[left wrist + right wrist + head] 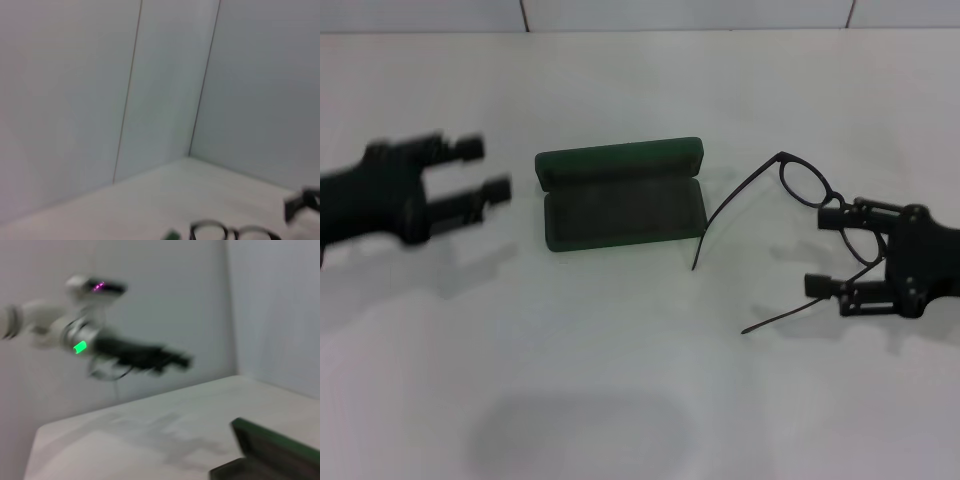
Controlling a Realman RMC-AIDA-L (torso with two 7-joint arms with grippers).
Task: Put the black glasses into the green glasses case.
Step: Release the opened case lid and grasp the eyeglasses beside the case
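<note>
Glasses lie beside an open green case on a white table.

The black glasses (807, 184) are thin and wiry, with round clear lenses and long curved arms that are spread open. They lie by the right gripper (832, 250), just to the right of the green glasses case (620, 195). The tip of one arm reaches the case's right end. The case is a soft-looking rectangle with rounded corners. Its lid is tipped back, and only dark lining is seen inside. The left gripper (490, 170) is seen to the left of the case, apart from it, with its two fingers spread and nothing between them. The white table (620, 380) is smooth. A white wall corner is shown in both wrist views, with the lens tops (207, 232) at the edge only in the left one. The left arm (130, 352) with a green light is shown only in the right wrist view.
</note>
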